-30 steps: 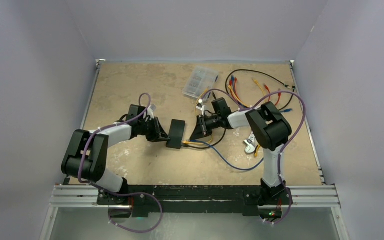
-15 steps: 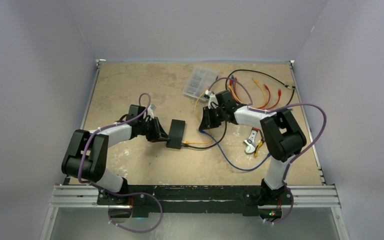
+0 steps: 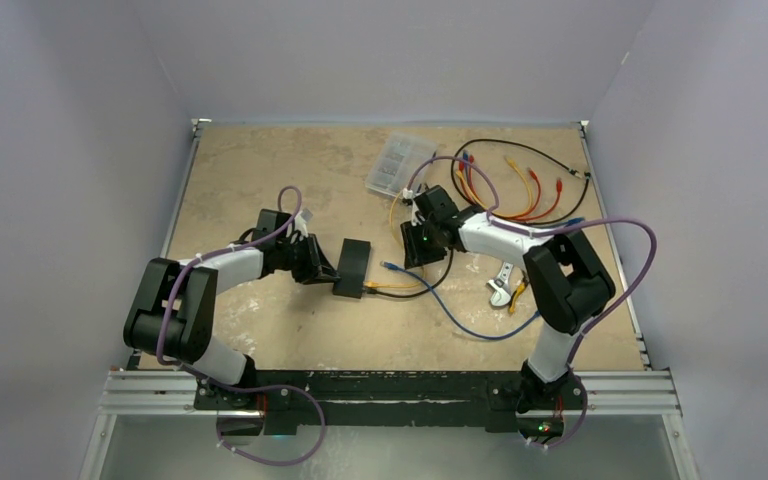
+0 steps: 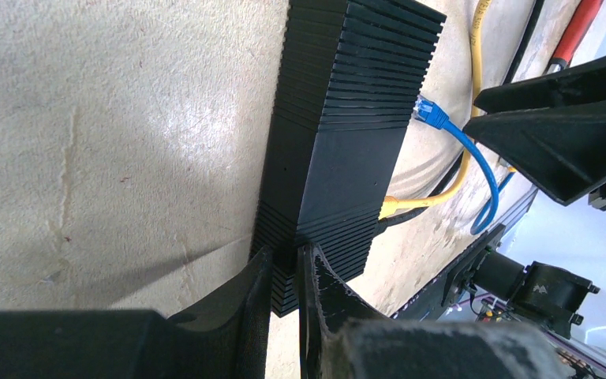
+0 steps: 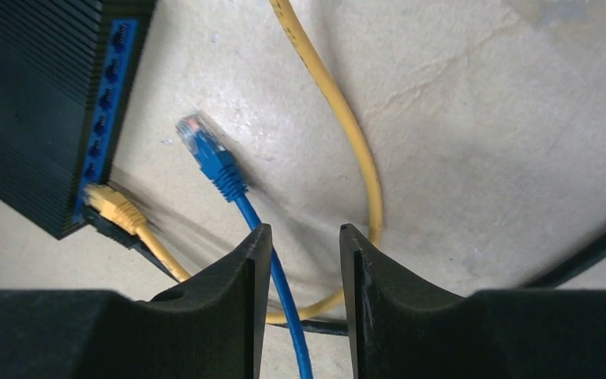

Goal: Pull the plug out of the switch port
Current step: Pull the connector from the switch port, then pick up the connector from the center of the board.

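The switch [image 3: 353, 266] is a flat black ribbed box in the middle of the table. My left gripper [image 3: 326, 272] is shut on its near left edge; the left wrist view shows both fingers [image 4: 256, 272] pinching the switch [image 4: 339, 134]. A blue plug [image 5: 209, 158] lies free on the table beside the blue port row [image 5: 106, 103], outside any port. It also shows in the top view [image 3: 388, 267]. A yellow plug [image 5: 114, 207] sits in an end port. My right gripper [image 5: 304, 237] is open, with the blue cable running loose between its fingers.
A clear compartment case [image 3: 400, 165] lies at the back. A bundle of red, yellow and black cables [image 3: 520, 185] fills the back right. A metal wrench [image 3: 500, 285] lies left of the right arm's elbow. A yellow cable [image 5: 347, 134] loops past the right gripper.
My right gripper drew back from the switch toward the back right with the blue plug, then opened. The blue plug now lies free on the table. The left arm has not moved.
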`<state>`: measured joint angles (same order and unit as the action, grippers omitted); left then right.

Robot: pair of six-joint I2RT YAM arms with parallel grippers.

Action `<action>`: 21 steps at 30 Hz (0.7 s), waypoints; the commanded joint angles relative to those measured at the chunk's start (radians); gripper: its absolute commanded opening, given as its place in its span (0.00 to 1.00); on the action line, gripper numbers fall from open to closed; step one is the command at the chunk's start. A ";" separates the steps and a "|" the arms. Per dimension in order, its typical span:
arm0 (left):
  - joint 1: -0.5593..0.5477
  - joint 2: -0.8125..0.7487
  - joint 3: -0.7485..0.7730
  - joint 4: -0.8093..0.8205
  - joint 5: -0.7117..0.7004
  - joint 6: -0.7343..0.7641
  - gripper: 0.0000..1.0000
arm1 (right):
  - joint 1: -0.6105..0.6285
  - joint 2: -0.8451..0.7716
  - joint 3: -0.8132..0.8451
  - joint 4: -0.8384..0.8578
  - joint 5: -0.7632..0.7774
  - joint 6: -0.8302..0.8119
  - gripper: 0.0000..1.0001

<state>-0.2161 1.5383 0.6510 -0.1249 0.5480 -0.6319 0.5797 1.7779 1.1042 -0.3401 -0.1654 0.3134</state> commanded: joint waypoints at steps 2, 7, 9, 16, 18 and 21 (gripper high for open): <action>0.007 0.082 -0.045 -0.075 -0.257 0.098 0.09 | 0.030 -0.083 -0.004 -0.083 0.083 0.017 0.38; 0.007 0.084 -0.046 -0.071 -0.252 0.100 0.08 | 0.039 -0.110 -0.023 -0.102 0.105 0.024 0.35; 0.007 0.084 -0.047 -0.068 -0.248 0.100 0.09 | 0.041 -0.113 -0.026 -0.109 0.111 0.024 0.34; 0.007 0.083 -0.046 -0.066 -0.244 0.100 0.09 | 0.059 -0.136 -0.040 -0.144 0.148 0.035 0.34; 0.007 0.085 -0.047 -0.065 -0.245 0.100 0.09 | 0.063 -0.143 -0.045 -0.153 0.154 0.041 0.34; 0.007 0.085 -0.048 -0.065 -0.244 0.101 0.09 | 0.073 -0.157 -0.050 -0.161 0.160 0.049 0.34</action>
<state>-0.2104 1.5467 0.6510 -0.1173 0.5648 -0.6235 0.6365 1.6726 1.0634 -0.4751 -0.0399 0.3397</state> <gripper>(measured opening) 0.149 0.343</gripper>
